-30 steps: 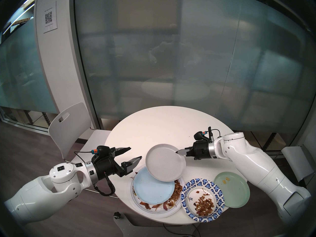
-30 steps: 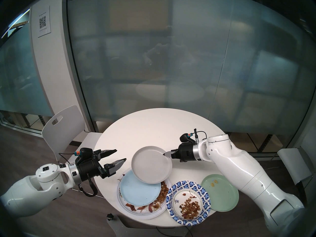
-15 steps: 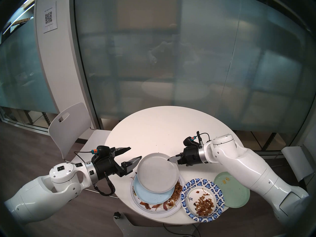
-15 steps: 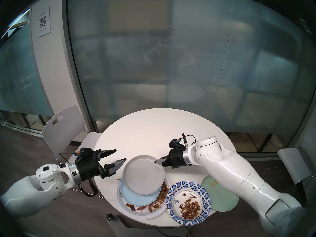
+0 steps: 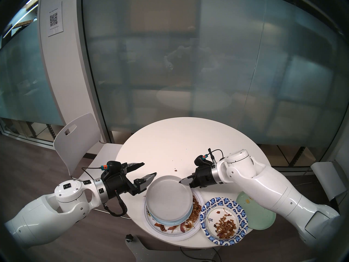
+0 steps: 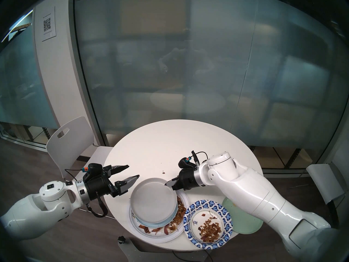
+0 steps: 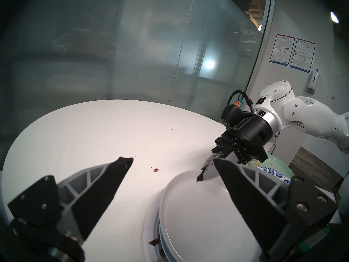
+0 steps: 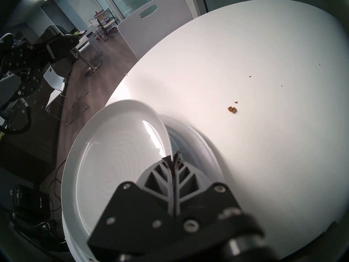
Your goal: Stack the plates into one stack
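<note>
My right gripper (image 5: 181,181) is shut on the far right rim of the grey plate (image 5: 170,198). The grey plate hangs slightly tilted over the pale-blue plate (image 5: 166,222) and covers nearly all of it. Whether the two touch I cannot tell. Both are over the large white paper plate (image 5: 175,236) with food scraps. In the right wrist view the shut fingertips (image 8: 174,156) pinch the grey plate (image 8: 117,161). My left gripper (image 5: 150,168) stands open just left of the pile, holding nothing. The blue-patterned paper plate (image 5: 223,221) and the pale-green plate (image 5: 258,218) lie to the right, the green one partly under my right arm.
The plates sit on the near half of a round white table (image 5: 170,142), with crumbs (image 5: 176,170) near its middle. A white chair (image 5: 75,142) stands at the left, another chair (image 5: 324,180) at the right. A frosted glass wall runs behind the table.
My right gripper has carried the grey plate left, nearer and lower, from beside the pale-blue plate to almost squarely over it. The left arm has not moved.
</note>
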Available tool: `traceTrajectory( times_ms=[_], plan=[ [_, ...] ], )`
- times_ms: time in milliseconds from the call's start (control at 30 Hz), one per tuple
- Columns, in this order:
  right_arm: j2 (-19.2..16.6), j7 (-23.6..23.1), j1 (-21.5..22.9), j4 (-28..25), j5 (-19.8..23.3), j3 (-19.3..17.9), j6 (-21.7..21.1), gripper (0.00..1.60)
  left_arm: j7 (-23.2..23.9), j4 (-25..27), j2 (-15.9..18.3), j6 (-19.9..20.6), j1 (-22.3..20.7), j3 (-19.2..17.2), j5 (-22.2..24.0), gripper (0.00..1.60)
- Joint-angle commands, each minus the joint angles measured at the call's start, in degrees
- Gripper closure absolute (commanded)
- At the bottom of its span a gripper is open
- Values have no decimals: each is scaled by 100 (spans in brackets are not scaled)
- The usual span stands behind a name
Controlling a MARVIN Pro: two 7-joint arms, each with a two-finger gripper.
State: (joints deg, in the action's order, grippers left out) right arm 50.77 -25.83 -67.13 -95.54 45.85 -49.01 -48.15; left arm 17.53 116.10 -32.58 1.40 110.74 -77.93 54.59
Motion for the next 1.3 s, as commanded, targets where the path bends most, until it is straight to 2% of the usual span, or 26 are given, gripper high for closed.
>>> traceTrajectory(
  times_ms=[0, 267, 633, 1233, 1267],
  plan=[
    [39, -9, 93, -118, 22, -111, 80, 160, -7, 120, -9, -58, -5, -44, -4, 0],
    [71, -29, 116, -96, 3, -156, 43, 160, -8, 121, -7, -59, -5, -43, -3, 0],
    [19, -143, 230, -106, -130, -7, -58, 160, -11, 122, -5, -63, -4, -43, -2, 0],
    [18, -199, 120, -134, -223, -8, -1, 160, -14, 123, -1, -66, -5, -40, 1, 0],
    [41, -192, 115, -132, -213, -32, 13, 137, -14, 122, 0, -66, -5, -40, 1, 0]
  ],
)
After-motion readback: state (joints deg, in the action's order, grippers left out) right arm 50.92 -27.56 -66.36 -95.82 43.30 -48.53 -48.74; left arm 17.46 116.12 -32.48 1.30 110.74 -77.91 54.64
